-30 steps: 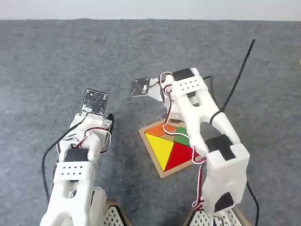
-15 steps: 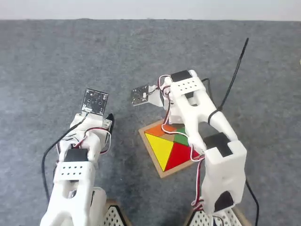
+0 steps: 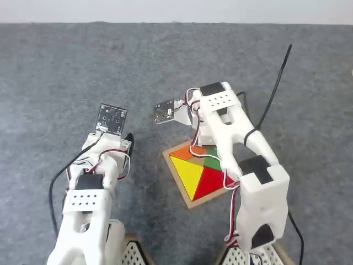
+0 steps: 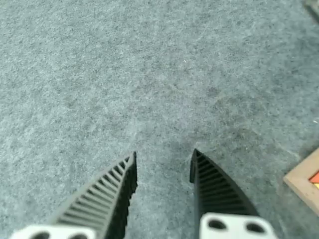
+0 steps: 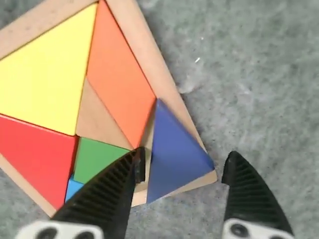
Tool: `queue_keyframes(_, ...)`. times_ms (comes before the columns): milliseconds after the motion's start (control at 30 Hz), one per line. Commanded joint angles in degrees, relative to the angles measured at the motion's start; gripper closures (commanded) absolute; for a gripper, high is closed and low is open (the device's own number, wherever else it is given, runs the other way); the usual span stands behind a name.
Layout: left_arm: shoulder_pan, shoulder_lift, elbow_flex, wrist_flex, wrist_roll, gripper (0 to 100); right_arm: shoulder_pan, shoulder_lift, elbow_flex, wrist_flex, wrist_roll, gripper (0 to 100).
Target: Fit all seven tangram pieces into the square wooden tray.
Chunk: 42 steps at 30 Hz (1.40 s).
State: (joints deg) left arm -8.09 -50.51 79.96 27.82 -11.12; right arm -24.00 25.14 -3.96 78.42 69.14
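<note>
The square wooden tray (image 5: 144,47) holds a yellow triangle (image 5: 47,74), an orange parallelogram (image 5: 117,84), a red triangle (image 5: 35,152), a green piece (image 5: 97,157) and a sliver of light blue piece (image 5: 72,186). A bare wooden triangle (image 5: 97,122) shows between them. A dark blue triangle (image 5: 172,147) lies across the tray's corner rim, not seated. My right gripper (image 5: 184,155) stands open with this blue triangle between its fingers. My left gripper (image 4: 163,155) is open over bare mat, off the tray's corner (image 4: 304,179). In the high view the tray (image 3: 190,200) lies under the right arm.
Grey felt mat (image 3: 110,66) covers the whole table. A black cable (image 3: 276,88) runs back from the right arm. The two arm bases (image 3: 132,254) stand at the near edge.
The right arm's wrist lowered slightly a second ago, then kept still. The left arm has not moved.
</note>
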Motion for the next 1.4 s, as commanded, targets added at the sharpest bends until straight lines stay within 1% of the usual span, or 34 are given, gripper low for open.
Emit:
queue_keyframes(0, -0.09, -0.35, -0.84, -1.14, -0.44, 83, -0.13, -1.89, -3.52, 1.01, -1.67, 74.9)
queue_keyframes(233, -0.09, -0.35, -0.84, -1.23, -0.44, 83, -0.13, -7.78, -6.68, 6.29, -2.46, 74.9)
queue_keyframes(333, -0.09, -0.35, -0.84, -1.23, -0.44, 83, -0.31, -9.01, -6.86, 6.37, -2.64, 74.9)
queue_keyframes(500, -0.09, -0.35, -0.84, -1.23, -0.44, 83, 2.24, -6.81, -6.77, 0.48, -8.35, 75.0)
queue_keyframes(733, -0.09, -0.35, -0.84, -1.23, -0.44, 83, 3.38, -2.07, -6.86, -6.73, -13.1, 75.0)
queue_keyframes(1367, -0.18, -0.35, -0.84, -1.23, -0.44, 83, 3.12, -1.45, -6.51, -5.67, -13.45, 75.0)
